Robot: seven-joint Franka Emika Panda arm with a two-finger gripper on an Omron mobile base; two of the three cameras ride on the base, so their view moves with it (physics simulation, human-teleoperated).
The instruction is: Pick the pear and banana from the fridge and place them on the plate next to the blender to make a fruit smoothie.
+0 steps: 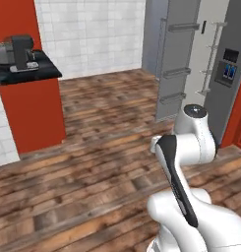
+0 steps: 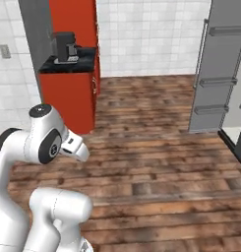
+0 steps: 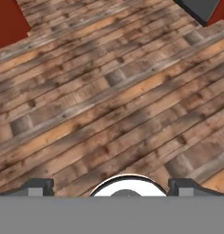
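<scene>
From the left base view I have the arm [image 1: 191, 162] folded up in the lower right of the frame, over the wooden floor [image 1: 92, 147]. The fridge [image 1: 200, 64] stands in the upper right with one door swung open, its grey door bins facing me and the blue-lit dispenser panel [image 1: 228, 72] on the other door at the right edge. I cannot make out any fruit on the shelves from here. At the upper left, a red cabinet [image 1: 33, 113] carries a dark surface [image 1: 28, 73] with a grey appliance [image 1: 18, 53] on it (too blurred for me to name it).

In the right base view the arm [image 2: 38, 147] rises in the lower left. The open fridge door [image 2: 220, 64] fills the upper right, and the red cabinet [image 2: 73, 103] with the same grey appliance [image 2: 64, 47] sits at upper left against the tiled wall [image 2: 146, 34].

The hand view looks straight down at floor planks [image 3: 113, 100]. The hand [image 3: 111, 186] has its two dark fingertips [image 3: 38, 186] standing far apart at the bottom corners, wide and holding nothing. A red corner shows at upper left, a dark grey corner at upper right.
</scene>
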